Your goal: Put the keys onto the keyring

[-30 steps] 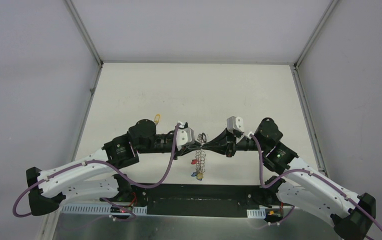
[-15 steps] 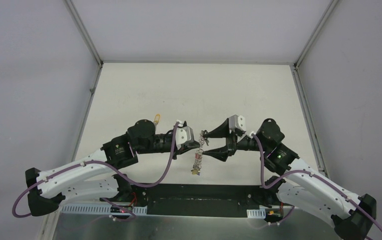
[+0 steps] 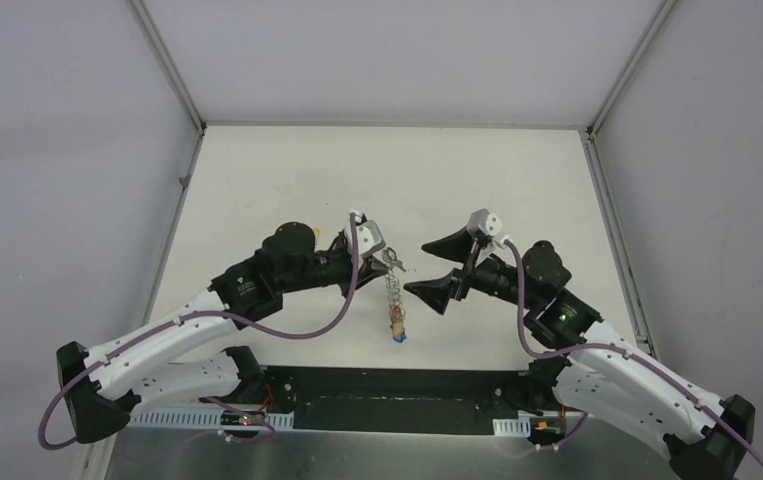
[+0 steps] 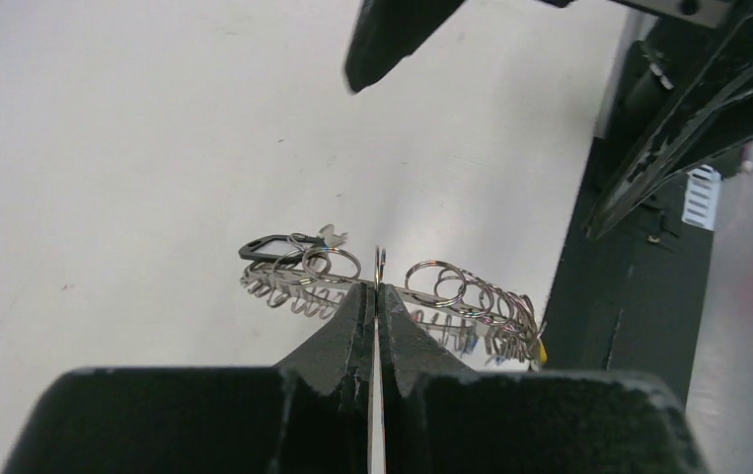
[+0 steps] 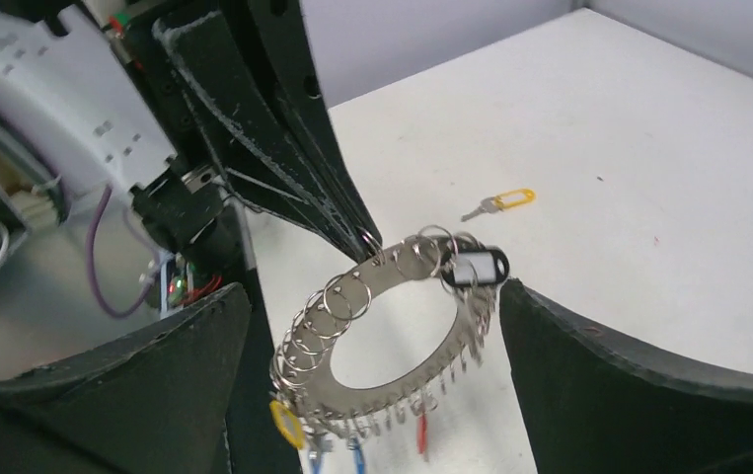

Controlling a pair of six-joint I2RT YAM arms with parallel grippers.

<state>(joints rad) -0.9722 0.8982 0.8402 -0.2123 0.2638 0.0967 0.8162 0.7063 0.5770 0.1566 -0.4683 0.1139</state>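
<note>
Your left gripper (image 3: 385, 256) clamped shut on keyring (image 3: 394, 292). Ring hangs edge-on above table (image 3: 287, 170), centre, lower end near front edge. Right gripper (image 3: 417, 267) spread wide just right of ring, touching nothing.

Only right wrist view gives you ring face-on:
- hollow centre
- yellow, blue, red keys (image 5: 286, 420) dangling at bottom
- black tag (image 5: 471, 269) at top
- loose yellow key (image 5: 498, 202) on table beyond

Open tabletop on far side and to right.
</note>
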